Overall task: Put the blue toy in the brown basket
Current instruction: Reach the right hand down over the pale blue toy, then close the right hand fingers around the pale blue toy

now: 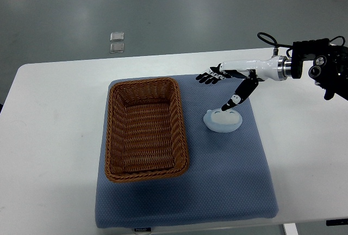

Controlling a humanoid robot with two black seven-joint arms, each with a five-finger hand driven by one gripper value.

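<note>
top view: one steep look down on a white table [54,110] with a blue mat [228,180] on it.
toy: the pale blue toy [222,121] lies on the mat, just right of the basket [145,129] and outside it.
basket: brown wicker, on the left part of the mat, nothing visible inside.
right hand: the right hand [227,81] comes in from the right edge, fingers spread and holding nothing; most fingers point left, above the toy in the picture, and one digit [237,98] angles down toward the toy's top.
toy against hand: the toy sits below and slightly left of the palm; the lowered digit's tip is at or just over the toy's upper right edge, and i cannot tell if it touches.
left hand: not in view.
step in hand: judged as the reach before the grasp, nothing lifted yet.
doing it well: bring the palm squarely over the toy, lower so the fingers straddle its rounded sides, then close; a push from one digit alone would likely slide the toy across the mat.
then: lift clear of the basket's right wall before moving left.
</note>
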